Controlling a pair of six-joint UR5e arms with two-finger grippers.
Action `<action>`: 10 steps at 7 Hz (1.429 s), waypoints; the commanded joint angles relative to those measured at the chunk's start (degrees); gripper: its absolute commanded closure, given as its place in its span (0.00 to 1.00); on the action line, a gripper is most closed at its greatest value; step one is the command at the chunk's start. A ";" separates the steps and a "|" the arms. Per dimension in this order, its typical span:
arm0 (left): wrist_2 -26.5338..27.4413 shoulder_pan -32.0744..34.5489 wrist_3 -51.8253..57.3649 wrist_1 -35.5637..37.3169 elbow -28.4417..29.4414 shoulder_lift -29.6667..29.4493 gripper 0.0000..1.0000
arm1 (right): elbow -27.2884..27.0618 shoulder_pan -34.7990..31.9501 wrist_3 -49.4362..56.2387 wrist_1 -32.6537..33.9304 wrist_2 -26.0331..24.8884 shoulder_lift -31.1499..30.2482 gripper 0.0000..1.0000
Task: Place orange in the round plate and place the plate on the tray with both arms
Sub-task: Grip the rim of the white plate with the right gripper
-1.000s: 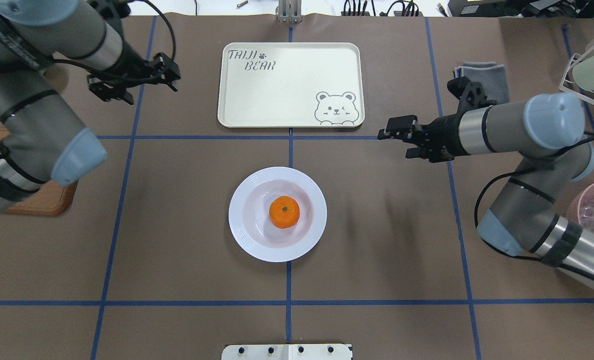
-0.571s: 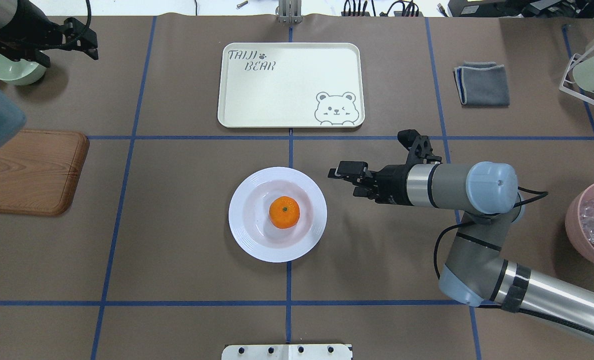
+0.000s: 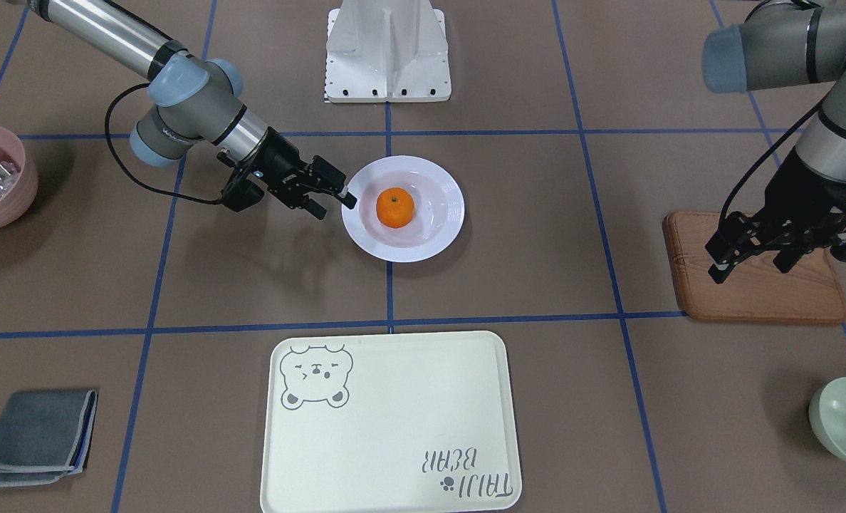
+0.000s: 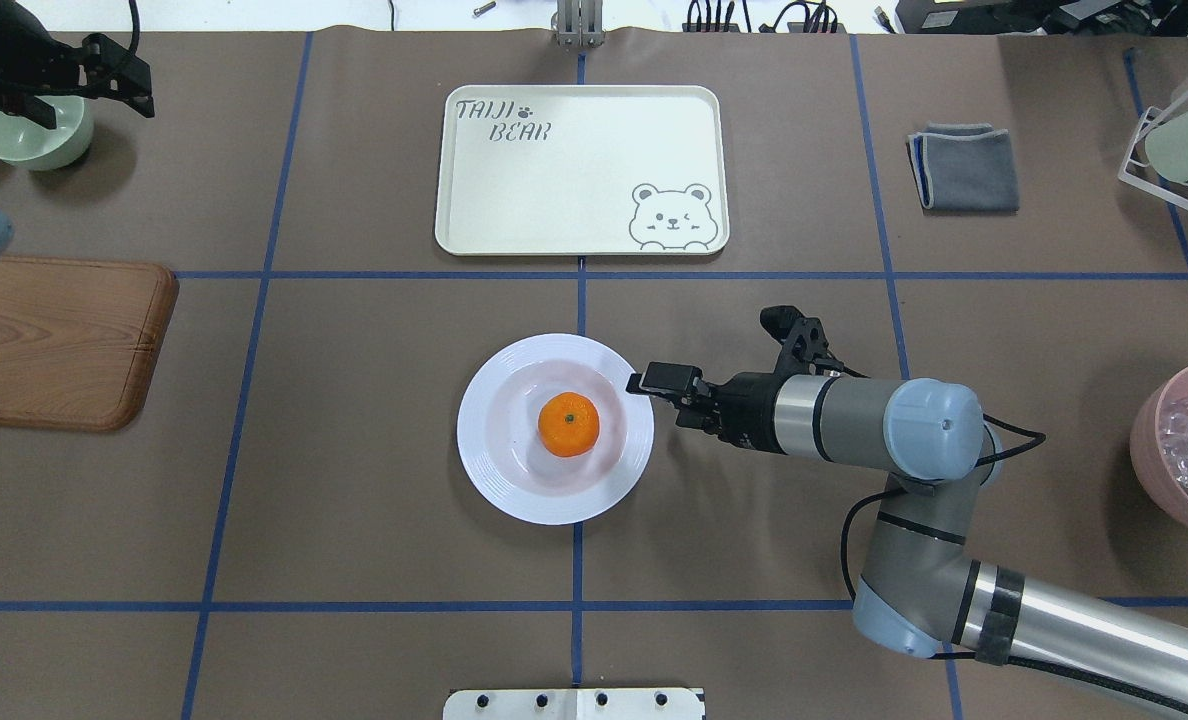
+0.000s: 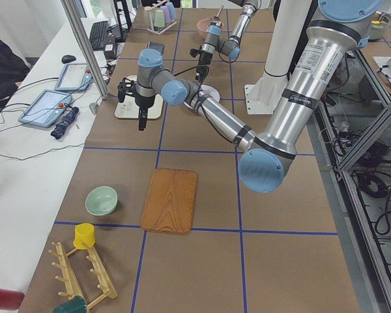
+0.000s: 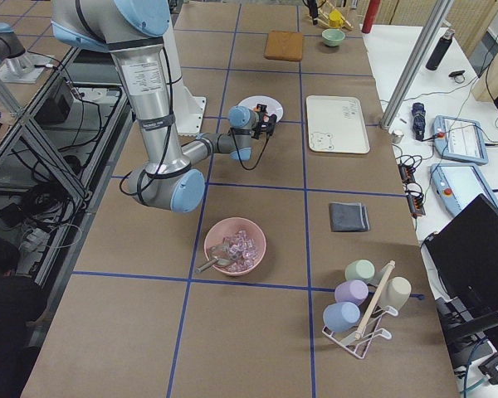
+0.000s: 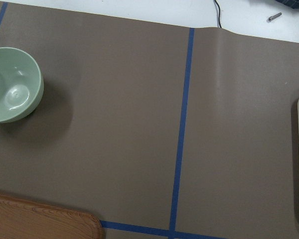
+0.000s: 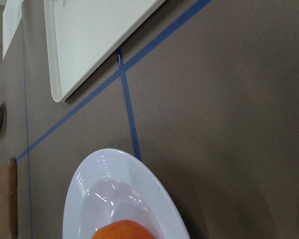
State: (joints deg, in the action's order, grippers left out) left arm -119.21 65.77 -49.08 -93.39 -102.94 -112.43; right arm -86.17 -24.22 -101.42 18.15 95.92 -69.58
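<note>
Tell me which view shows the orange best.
Overhead exterior: the orange sits whole and unblocked, stem dot up, in the plate. Front-facing also shows it whole, a bit smaller. Right wrist catches only its top edge. In the side views it is too small to tell. Left wrist: not in view.

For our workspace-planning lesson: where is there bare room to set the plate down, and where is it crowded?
The tray is bare. Bare table lies between the round plate and the wooden board, and between tray and grey cloth. Crowded: the plate's side where the right gripper sits at its rim.
</note>
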 commanded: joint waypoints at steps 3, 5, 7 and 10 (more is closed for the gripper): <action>-0.14 0.50 0.83 -0.13 0.28 0.81 0.01 | 1.87 2.85 -0.53 -0.40 -2.14 2.60 0.00; -0.06 0.42 0.83 -0.30 0.28 1.77 0.01 | 2.23 3.65 -1.15 -0.31 -2.76 3.40 0.00; -0.06 0.41 0.83 -0.30 0.28 1.95 0.01 | 2.58 3.74 -2.45 -0.31 -2.85 3.75 0.02; -0.14 0.41 0.83 -0.30 0.02 2.04 0.01 | 2.58 3.74 -3.17 -0.40 -3.46 4.19 0.57</action>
State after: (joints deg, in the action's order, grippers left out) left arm -119.35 66.18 -48.25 -93.69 -102.79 -110.42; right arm -83.60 -20.48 -104.45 17.76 92.51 -65.49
